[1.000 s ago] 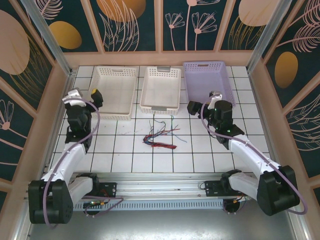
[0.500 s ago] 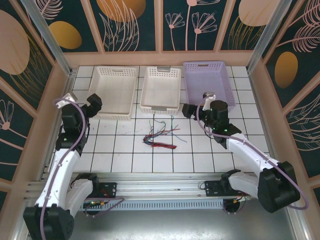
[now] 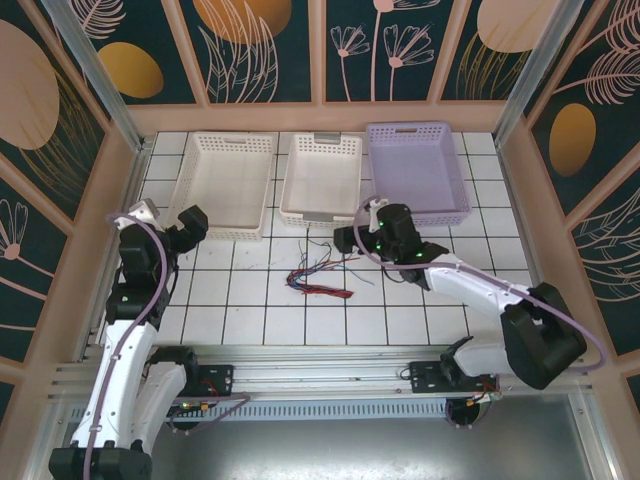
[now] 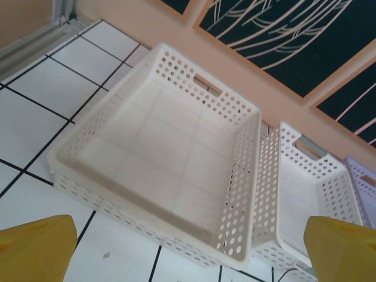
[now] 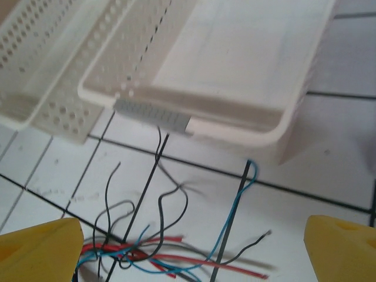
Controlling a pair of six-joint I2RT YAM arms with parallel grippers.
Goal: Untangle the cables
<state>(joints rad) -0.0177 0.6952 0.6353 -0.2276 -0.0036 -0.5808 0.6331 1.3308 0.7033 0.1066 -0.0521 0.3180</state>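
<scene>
1. The left arm [image 3: 115, 345] rose from its base at the near left, with the wrist turned toward the right.
2. The left gripper [image 3: 188, 222] had its yellow fingers [image 4: 35, 249] wide apart and held nothing.
3. The right arm [image 3: 465, 280] stretched low and leftward toward the middle.
4. The right gripper [image 3: 345, 238] pointed left, its fingers [image 5: 38, 249] spread wide and empty.

The cables [image 3: 320, 279] are red, blue and black, the table [image 3: 250, 322] white with a dark grid, the left basket [image 3: 222, 185] and middle basket [image 3: 322, 180] white, the right basket [image 3: 418, 172] lilac, the walls [image 3: 400, 70] dark teal with peach leaves.
</scene>
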